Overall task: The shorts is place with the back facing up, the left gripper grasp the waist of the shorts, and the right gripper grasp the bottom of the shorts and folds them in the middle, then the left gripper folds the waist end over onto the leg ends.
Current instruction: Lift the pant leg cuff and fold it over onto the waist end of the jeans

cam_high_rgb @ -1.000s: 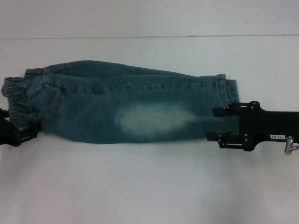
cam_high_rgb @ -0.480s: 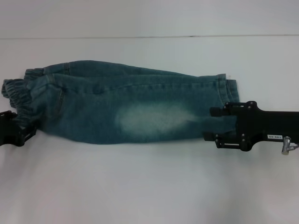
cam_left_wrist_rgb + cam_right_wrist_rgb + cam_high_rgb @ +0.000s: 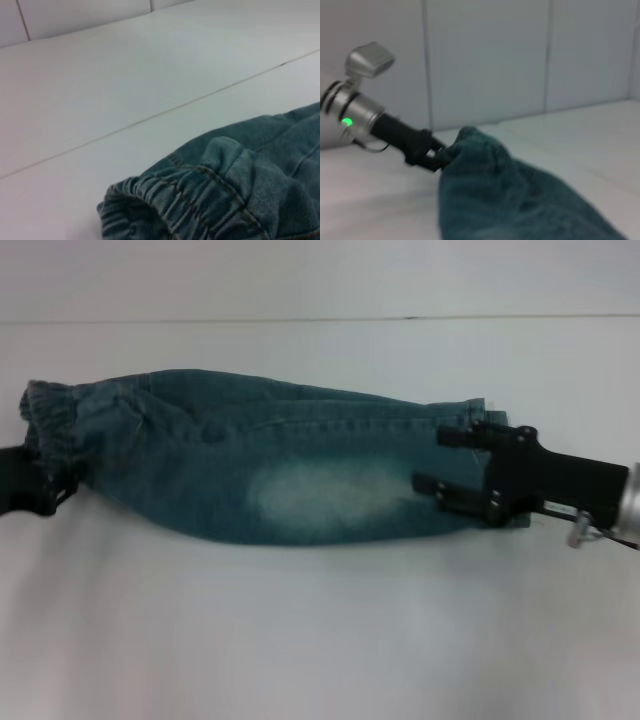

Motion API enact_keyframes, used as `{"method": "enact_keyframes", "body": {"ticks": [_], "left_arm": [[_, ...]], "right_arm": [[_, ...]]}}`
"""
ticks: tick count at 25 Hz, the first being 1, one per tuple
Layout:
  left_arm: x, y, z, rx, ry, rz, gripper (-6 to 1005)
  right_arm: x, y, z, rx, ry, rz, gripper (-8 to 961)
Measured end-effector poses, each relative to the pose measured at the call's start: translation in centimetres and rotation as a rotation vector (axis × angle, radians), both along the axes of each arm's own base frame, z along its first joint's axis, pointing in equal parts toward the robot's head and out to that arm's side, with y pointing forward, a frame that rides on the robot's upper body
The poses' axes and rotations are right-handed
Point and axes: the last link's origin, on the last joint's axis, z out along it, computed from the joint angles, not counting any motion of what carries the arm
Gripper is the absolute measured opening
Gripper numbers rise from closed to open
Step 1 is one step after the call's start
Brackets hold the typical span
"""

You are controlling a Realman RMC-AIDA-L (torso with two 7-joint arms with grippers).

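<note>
The blue-green denim shorts (image 3: 260,460), folded lengthwise, lie across the table with a pale bleached patch in the middle. At the far left my left gripper (image 3: 45,488) is closing on the ruffled waist (image 3: 55,420). The right wrist view shows that same left gripper (image 3: 437,157) closing on the waist end (image 3: 470,145). The elastic band (image 3: 165,200) fills the lower part of the left wrist view. My right gripper (image 3: 428,458) hovers open over the leg ends (image 3: 478,418), with its fingers spread apart over the denim.
The white table (image 3: 320,640) extends in front of and behind the shorts. A seam line (image 3: 320,318) runs across the far side, and a white tiled wall (image 3: 485,60) stands behind.
The left gripper has pushed the waist up and to the right, bunching the cloth. The right gripper has shifted left and farther back, from beside the hems to over them.
</note>
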Motion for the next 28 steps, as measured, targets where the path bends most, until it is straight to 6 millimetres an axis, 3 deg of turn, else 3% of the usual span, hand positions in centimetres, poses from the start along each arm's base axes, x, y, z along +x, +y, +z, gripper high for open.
{"method": "enact_keyframes", "body": {"ticks": [4, 15, 20, 23, 28], "left_arm": [[1.4, 1.1, 0.6, -0.014, 0.005, 0.003, 362], [7.5, 4.2, 2.1, -0.086, 0.007, -0.073, 265], [12.1, 6.2, 2.6, -0.131, 0.062, -0.095, 227], [15.1, 7.3, 1.6, -0.178, 0.104, -0.114, 207], [20.0, 8.8, -0.6, -0.252, 0.17, -0.142, 181]], "right_arm": [[0.0, 0.8, -2.8, 0.084, 0.019, -0.028, 718], [-2.4, 2.4, -8.6, 0.148, -0.068, -0.034, 441], [-3.5, 2.9, -10.2, 0.11, -0.112, -0.062, 262], [-4.0, 3.4, -11.0, 0.09, -0.151, -0.083, 116], [-4.8, 3.7, -11.4, 0.079, -0.162, -0.075, 17]]}}
